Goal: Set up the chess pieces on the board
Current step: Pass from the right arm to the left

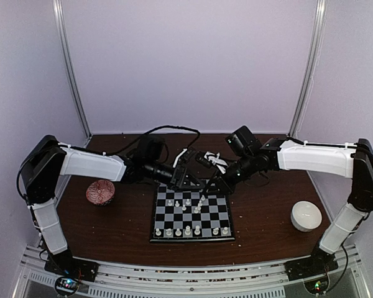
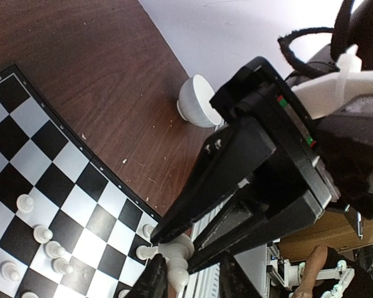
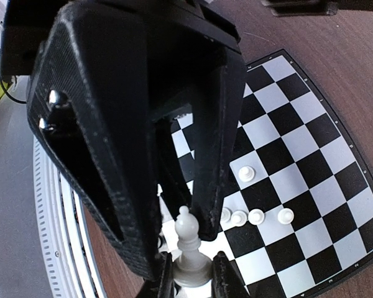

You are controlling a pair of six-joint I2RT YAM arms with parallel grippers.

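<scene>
**Two grippers meet on one chess piece**

A white chess piece (image 3: 188, 239) is held tilted over the far half of the board (image 3: 286, 155), with other pieces (image 3: 256, 216) on squares nearby. The right gripper (image 3: 193, 276) pinches its base. The left gripper (image 3: 176, 248) is spread loosely around its head.

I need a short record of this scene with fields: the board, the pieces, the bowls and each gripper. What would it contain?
board: flat on the table, between the arms
pieces on board: near row and middle squares
held piece: white, above the board
right gripper: shut on the held piece's base
left gripper: open around its top
red patterned bowl: left of board
white bowl: right of board
</scene>
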